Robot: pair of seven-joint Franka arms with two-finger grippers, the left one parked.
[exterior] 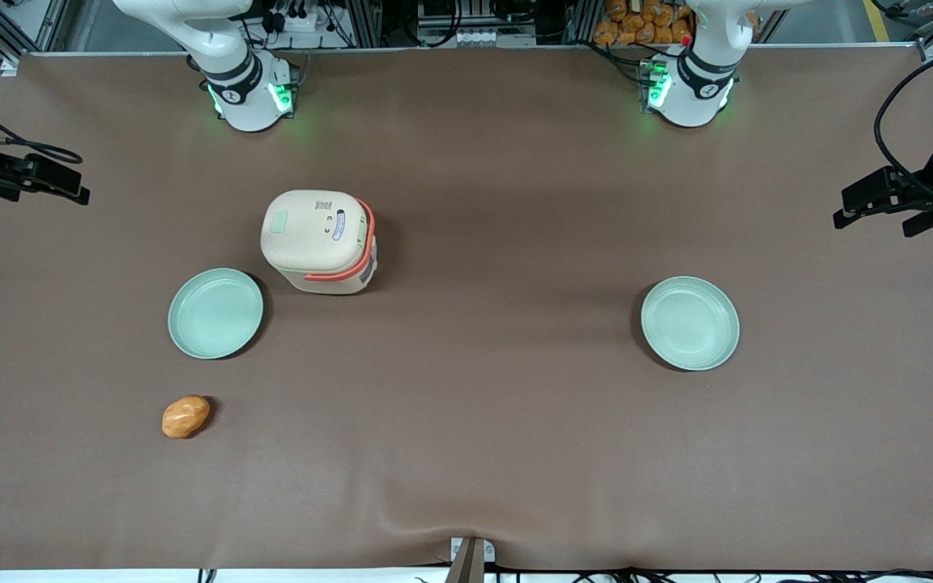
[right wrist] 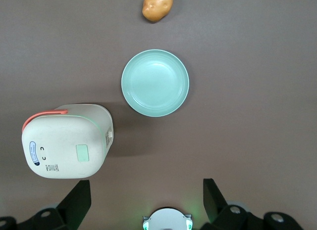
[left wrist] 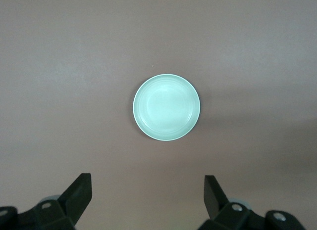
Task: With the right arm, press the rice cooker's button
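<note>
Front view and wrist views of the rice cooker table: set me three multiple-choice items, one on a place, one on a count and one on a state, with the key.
1. Where does the potato lie?
A. in a plate
B. nearer to the front camera than the plate beside the rice cooker
C. on the cooker's lid

2. How many pale green plates are on the table?
A. one
B. two
C. three

3. How is the right arm's hand?
A. shut on the cooker's handle
B. pressing the cooker's lid
C. open, high above the table, touching nothing

Key:
1 B: the potato sits on bare cloth, closer to the camera than that plate.
2 B: one plate is beside the cooker, and a second plate lies toward the parked arm's end.
3 C: its fingers stand wide apart, and the button is untouched.
</note>
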